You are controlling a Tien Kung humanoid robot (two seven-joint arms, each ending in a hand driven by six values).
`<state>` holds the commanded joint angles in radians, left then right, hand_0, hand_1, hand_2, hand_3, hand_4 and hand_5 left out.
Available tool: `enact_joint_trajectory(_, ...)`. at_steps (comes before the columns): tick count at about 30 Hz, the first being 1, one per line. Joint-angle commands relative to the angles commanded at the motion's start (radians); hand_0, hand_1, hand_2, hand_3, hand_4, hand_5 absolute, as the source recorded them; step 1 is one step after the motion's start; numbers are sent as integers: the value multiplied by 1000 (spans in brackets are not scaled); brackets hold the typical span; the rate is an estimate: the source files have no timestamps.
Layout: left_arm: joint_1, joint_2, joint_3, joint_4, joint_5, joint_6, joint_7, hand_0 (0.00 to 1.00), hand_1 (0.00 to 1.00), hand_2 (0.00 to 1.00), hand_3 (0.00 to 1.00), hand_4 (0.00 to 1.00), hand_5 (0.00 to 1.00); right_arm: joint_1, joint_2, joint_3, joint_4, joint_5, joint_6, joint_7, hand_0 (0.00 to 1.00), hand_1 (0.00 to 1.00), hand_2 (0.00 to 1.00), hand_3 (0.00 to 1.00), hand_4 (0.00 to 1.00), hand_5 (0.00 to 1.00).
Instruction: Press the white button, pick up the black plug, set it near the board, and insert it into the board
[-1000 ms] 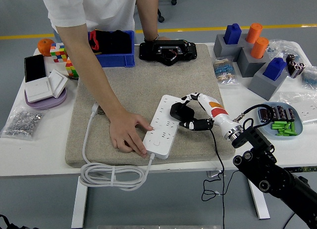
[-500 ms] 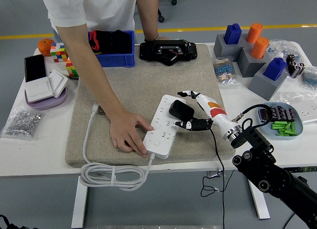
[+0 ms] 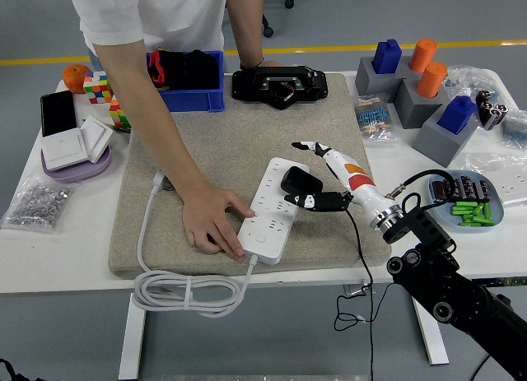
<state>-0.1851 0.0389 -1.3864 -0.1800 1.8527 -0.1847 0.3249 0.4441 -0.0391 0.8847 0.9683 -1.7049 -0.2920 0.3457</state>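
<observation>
In the head view, a white power strip (image 3: pixel 270 210) is lying diagonally on a grey felt mat (image 3: pixel 222 142) that is covering the middle of the white table (image 3: pixel 49 241). The black plug (image 3: pixel 301 183) is sitting on the strip's right edge, near its far end, with its black cable (image 3: pixel 362 257) trailing off the table's near side. The right hand (image 3: pixel 328 177) is reaching in just right of the strip with its fingers spread, one finger (image 3: pixel 306 146) pointing beyond the plug and another (image 3: pixel 313 202) lying at the plug's near side; it is gripping nothing. A person's hand (image 3: pixel 212 223) is pressing flat on the strip's left edge near its near end, steadying it. The strip's white cord (image 3: pixel 177 290) is looping off the mat's near-left corner.
</observation>
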Motion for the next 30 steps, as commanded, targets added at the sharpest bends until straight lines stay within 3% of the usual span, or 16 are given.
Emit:
enact_joint_trajectory(5,2,-1,1,0,-8,3,0,691,637,615,638,561,202,-32,-15,18,66,-7,0,4,887,903,869,879,998,371)
enact_joint_trajectory(6,2,-1,1,0,-10,3,-1,691,637,615,638,561,202,-38,-18,20,76,-7,-1,7,887,889,837,825,998,394)
enact_joint_trajectory(9,2,-1,2,0,-13,4,-1,691,637,615,638,561,202,-56,-27,28,97,-5,-12,35,887,889,837,825,998,394)
enact_joint_trajectory(11,1,-2,1,0,-15,5,-1,691,637,615,638,561,202,-64,-32,26,96,-2,-15,43,887,889,837,825,998,394)
enact_joint_trajectory(12,1,-2,1,0,-17,6,-1,691,636,614,639,560,200,-67,-34,25,93,-3,-15,44,875,801,730,726,998,413)
enact_joint_trajectory(30,-3,-3,0,0,-30,10,-3,691,636,615,639,561,203,-65,-31,-44,56,16,-9,38,871,787,711,695,998,433)
